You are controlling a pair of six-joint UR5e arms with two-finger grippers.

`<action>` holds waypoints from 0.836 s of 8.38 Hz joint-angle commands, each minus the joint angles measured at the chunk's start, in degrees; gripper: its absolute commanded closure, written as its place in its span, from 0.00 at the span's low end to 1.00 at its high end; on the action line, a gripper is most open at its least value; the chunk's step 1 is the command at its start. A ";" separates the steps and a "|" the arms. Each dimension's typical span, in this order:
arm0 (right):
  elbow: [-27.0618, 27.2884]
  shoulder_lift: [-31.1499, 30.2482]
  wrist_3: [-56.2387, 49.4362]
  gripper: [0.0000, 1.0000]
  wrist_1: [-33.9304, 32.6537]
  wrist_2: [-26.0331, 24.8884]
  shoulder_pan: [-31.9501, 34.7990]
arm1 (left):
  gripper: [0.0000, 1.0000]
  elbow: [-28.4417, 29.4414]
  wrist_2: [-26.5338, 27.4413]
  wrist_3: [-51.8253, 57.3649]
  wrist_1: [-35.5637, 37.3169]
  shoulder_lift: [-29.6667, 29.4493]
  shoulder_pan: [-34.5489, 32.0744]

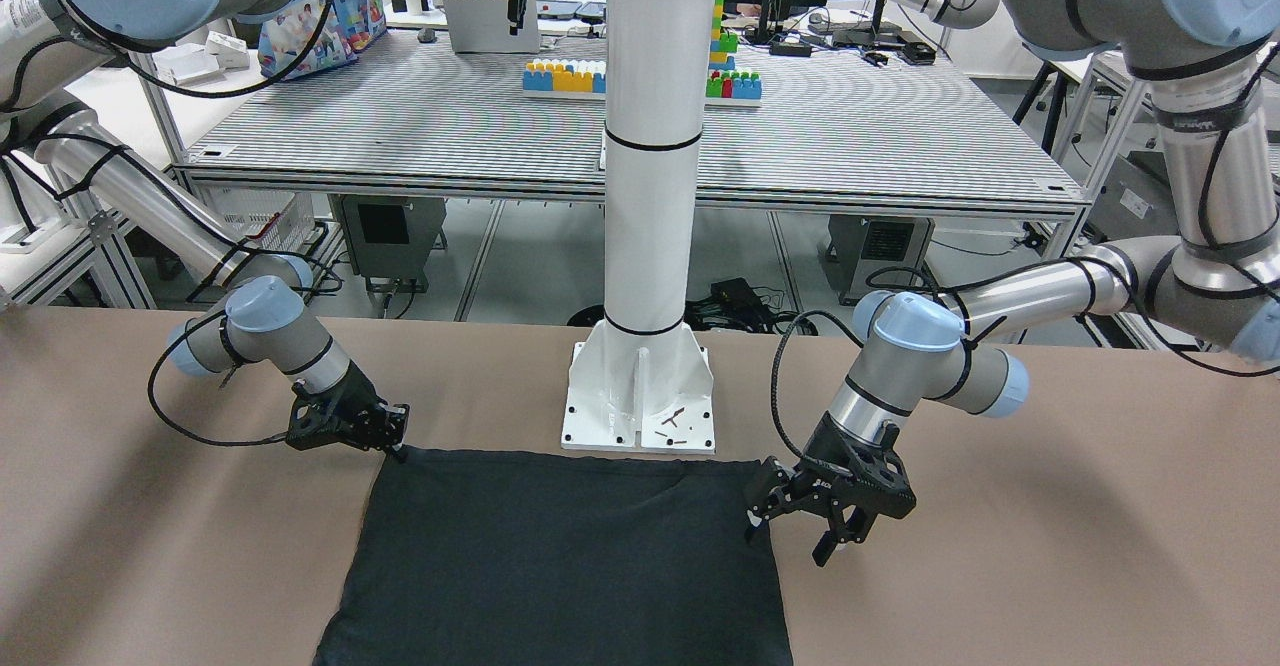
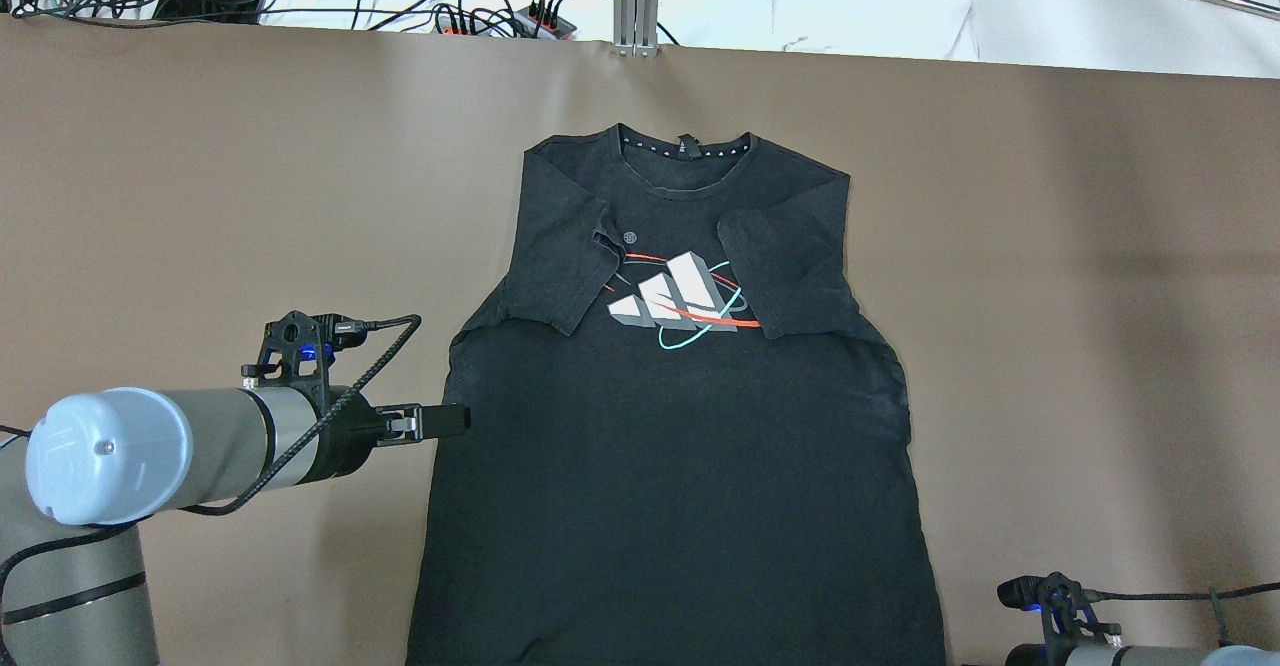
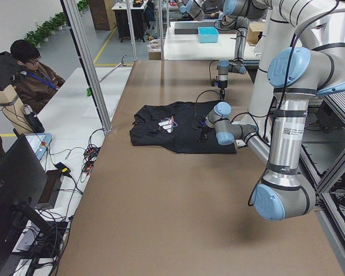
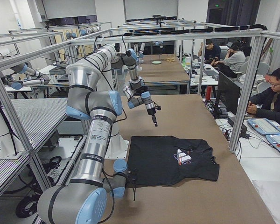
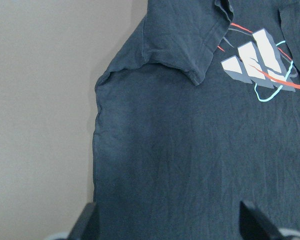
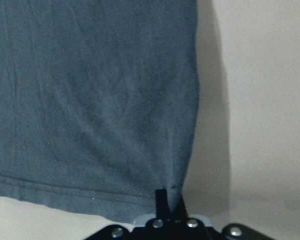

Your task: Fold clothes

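Note:
The clothes are one black T-shirt point(image 2: 680, 466) with a white, red and teal logo point(image 2: 680, 301). It lies flat on the brown table, collar away from me, sleeves folded inward. My left gripper point(image 1: 792, 534) is open and hovers at the shirt's left side edge point(image 2: 455, 421). The left wrist view shows its fingers point(image 5: 90, 222) spread wide over the fabric point(image 5: 190, 150). My right gripper point(image 1: 398, 446) is shut on the shirt's hem corner. The right wrist view shows its fingertips point(image 6: 166, 200) pinched on that corner of the fabric point(image 6: 90, 100).
The white pillar's base plate point(image 1: 640, 416) stands just behind the hem. Brown table point(image 2: 200, 196) extends on both sides of the shirt. Cables and power bricks point(image 2: 500, 6) lie beyond the far edge. Operators sit at the far side point(image 3: 23, 75) point(image 4: 275, 93).

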 commanded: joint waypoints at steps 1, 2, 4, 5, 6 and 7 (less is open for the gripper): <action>0.14 -0.11 0.01 1.00 3.35 -0.13 0.08 | 0.00 -4.03 0.33 -3.06 -0.49 3.82 3.53; 0.23 -0.19 0.10 1.00 4.68 -0.05 0.17 | 0.00 -7.02 0.77 -5.42 -0.58 6.45 6.51; 0.32 -0.19 0.80 1.00 6.96 -0.13 0.35 | 0.00 -6.97 14.58 -10.17 -0.67 7.36 18.61; 0.32 -0.37 0.80 1.00 7.15 -0.22 0.52 | 0.00 -6.79 17.79 -12.45 -0.67 7.36 22.67; 0.32 -0.46 0.80 1.00 7.24 -0.92 0.61 | 0.00 -6.44 19.13 -13.87 -1.28 7.36 24.89; 0.40 -0.46 0.80 1.00 7.24 -1.36 0.61 | 0.00 -5.04 21.75 -14.32 -2.41 7.27 27.17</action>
